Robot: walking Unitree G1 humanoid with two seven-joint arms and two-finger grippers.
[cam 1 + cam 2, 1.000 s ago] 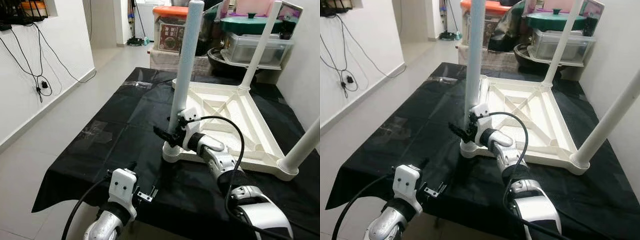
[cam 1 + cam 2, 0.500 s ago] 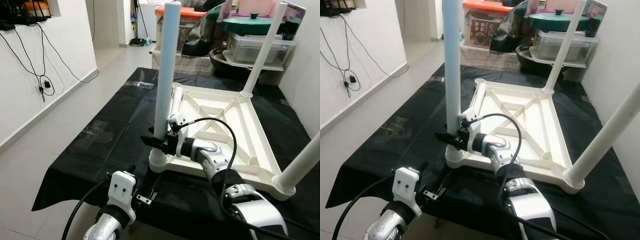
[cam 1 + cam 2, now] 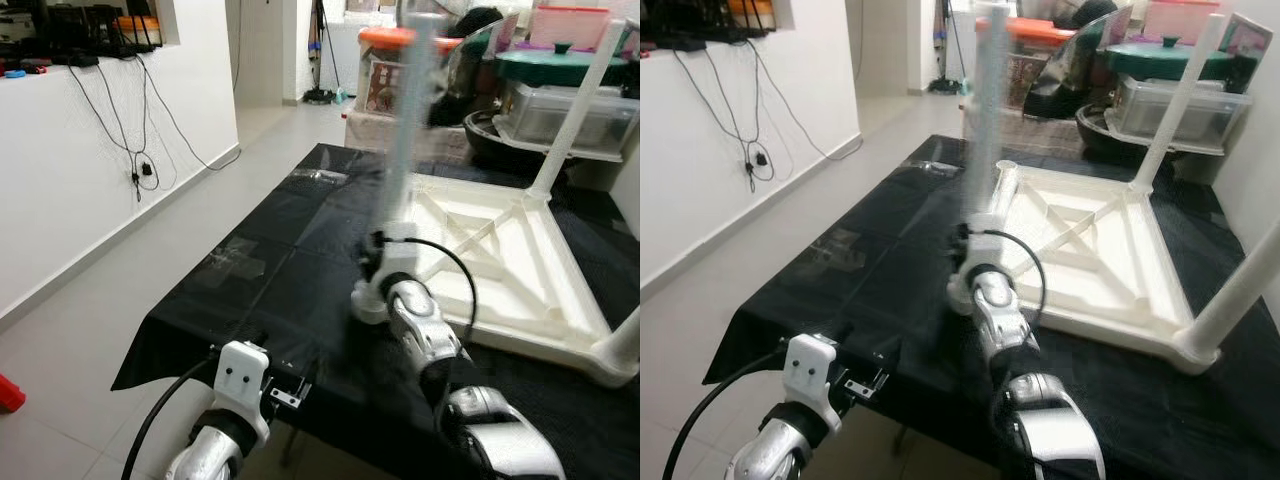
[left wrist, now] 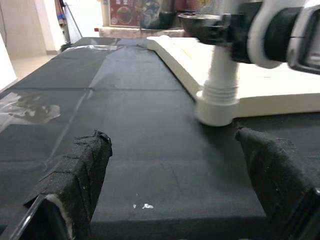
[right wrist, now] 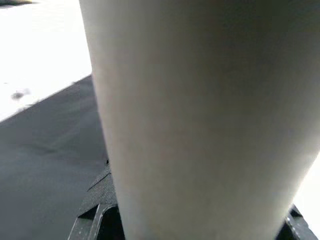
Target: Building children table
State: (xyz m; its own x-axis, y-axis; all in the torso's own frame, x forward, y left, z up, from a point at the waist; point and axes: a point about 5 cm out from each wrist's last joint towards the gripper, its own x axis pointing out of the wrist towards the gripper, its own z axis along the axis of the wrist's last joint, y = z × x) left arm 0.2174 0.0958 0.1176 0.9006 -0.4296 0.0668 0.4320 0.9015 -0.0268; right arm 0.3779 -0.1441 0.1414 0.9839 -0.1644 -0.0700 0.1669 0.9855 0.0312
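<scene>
The left pincer hung low at the near edge of the black-covered surface, its taped fingers spread wide and holding nothing. Further right, the white table top lay upside down on that surface. The right pincer was clamped around the pale leg standing upright in the near corner socket. Behind stood stacked storage boxes.

Upturned table lies on the cloth-covered surface, legs up; near-left leg upright. Storage boxes behind; wall left.
</scene>
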